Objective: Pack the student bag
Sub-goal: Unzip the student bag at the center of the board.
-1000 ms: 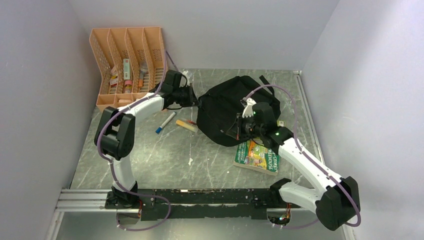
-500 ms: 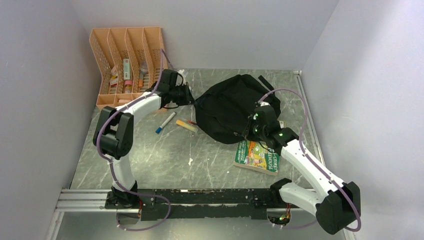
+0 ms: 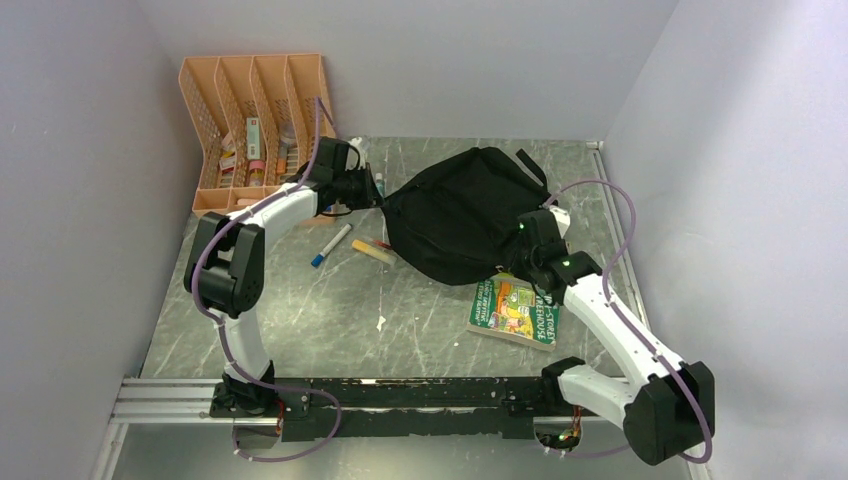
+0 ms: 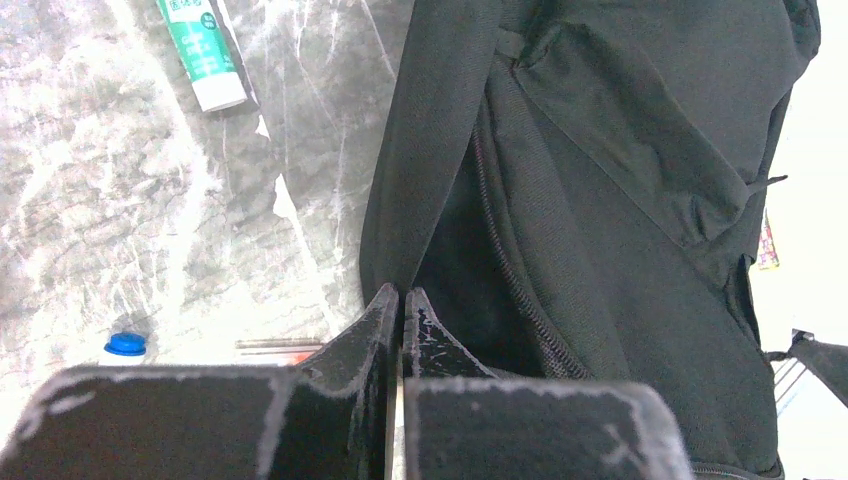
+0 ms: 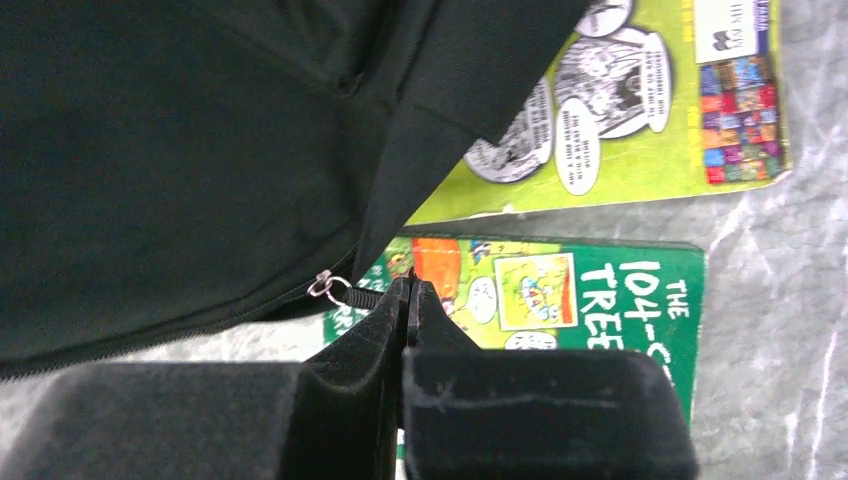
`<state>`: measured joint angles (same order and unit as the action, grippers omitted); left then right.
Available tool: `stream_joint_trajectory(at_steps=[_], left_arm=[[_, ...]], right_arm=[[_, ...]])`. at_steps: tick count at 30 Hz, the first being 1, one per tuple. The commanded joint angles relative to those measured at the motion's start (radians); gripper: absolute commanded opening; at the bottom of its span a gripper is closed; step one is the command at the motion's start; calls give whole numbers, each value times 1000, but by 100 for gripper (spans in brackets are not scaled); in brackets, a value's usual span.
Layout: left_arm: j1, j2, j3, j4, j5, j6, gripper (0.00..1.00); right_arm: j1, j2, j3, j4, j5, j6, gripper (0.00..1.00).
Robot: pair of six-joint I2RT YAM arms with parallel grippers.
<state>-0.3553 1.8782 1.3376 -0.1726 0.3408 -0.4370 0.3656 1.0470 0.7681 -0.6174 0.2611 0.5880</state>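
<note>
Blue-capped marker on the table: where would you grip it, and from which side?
Mid-barrel, straight down from above. The blue-capped marker lies flat and slanted on the table, apart from the yellow item beside it, so jaws can close across its narrow barrel, turned square to its slant. The left gripper is nearest, but is shut on the student bag.

Grey marbled tabletop (image 3: 300, 310) between plain pale lilac walls (image 3: 80, 200), aluminium rail (image 3: 160, 400) along the near edge.

Orange organiser (image 3: 203, 112), blue-capped marker (image 3: 331, 245) and green book (image 3: 513, 310) on marble table (image 3: 300, 322).
</note>
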Motion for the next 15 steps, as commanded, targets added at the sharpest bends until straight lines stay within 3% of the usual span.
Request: stream_joint_trajectory(at_steps=[1, 11, 14, 15], left_arm=[[29, -28, -9, 12, -36, 33, 5], [36, -33, -16, 15, -27, 45, 5], [36, -42, -16, 28, 12, 68, 5], [34, -47, -14, 32, 38, 79, 9]], right_arm=[[-54, 33, 19, 3, 111, 7, 0], [-173, 100, 32, 76, 124, -44, 0], [-177, 74, 24, 138, -1, -87, 0], [-177, 57, 12, 171, -73, -109, 0]])
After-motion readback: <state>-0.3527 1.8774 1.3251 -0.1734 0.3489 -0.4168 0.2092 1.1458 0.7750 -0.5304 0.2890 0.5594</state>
